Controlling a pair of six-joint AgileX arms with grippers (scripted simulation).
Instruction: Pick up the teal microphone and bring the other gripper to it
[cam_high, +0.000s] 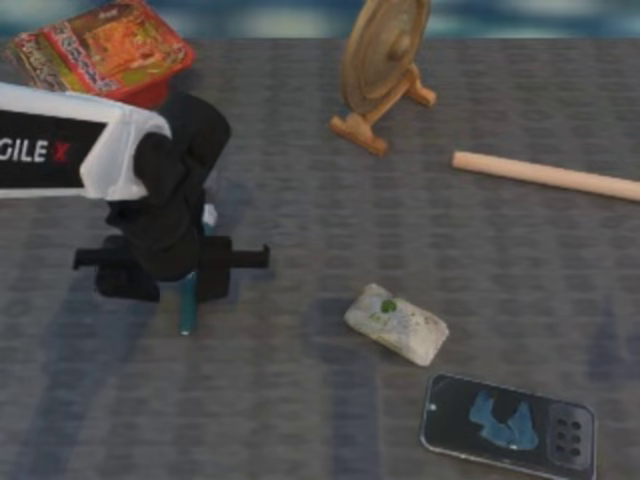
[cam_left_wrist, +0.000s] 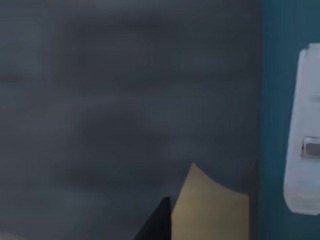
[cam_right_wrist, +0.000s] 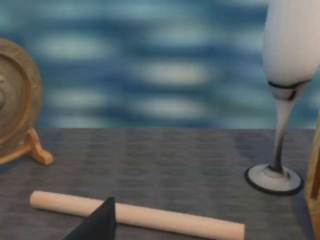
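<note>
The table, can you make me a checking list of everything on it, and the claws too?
Surface: grey woven-look table, no spills seen.
Job's things: teal microphone under the left arm; its handle pokes out below the wrist.
Clutter: red noodle cup, wooden disc on a stand, wooden rod, white soap-like block, phone, and a white goblet in the right wrist view.
Claws: left claw over the microphone, fingers open on either side of it; right claw seen only as a dark fingertip near the rod.
Cables: nothing seen.
Surroundings: blurry blue backdrop.
</note>
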